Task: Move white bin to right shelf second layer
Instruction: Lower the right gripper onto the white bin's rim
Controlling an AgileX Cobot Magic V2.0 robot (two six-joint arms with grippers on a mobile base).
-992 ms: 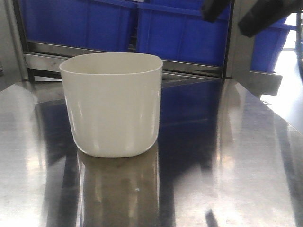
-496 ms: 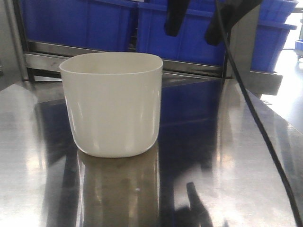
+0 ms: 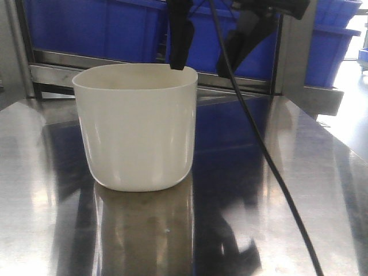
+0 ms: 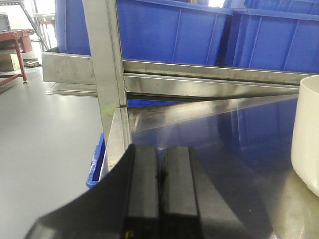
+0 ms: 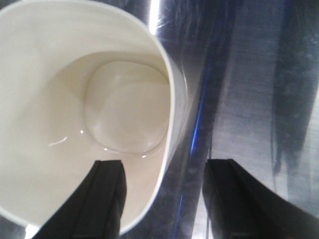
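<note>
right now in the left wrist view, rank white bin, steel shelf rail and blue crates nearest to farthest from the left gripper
From the left gripper:
1. white bin, on the table to its right.
2. steel shelf rail, beyond the table's far edge.
3. blue crates, above and behind that rail.

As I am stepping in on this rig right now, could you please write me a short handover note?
Left gripper: shut, empty, near a corner of the steel table, apart from the bin.
Right gripper: open above the white bin, one finger over its mouth, the other outside the rim; not gripping.
Bin: upright, empty, on the table in front of the blue crates.
Done: approach only.
Left: close on the wall, lift, carry to the right shelf second layer, which I cannot pick out in these views.
</note>
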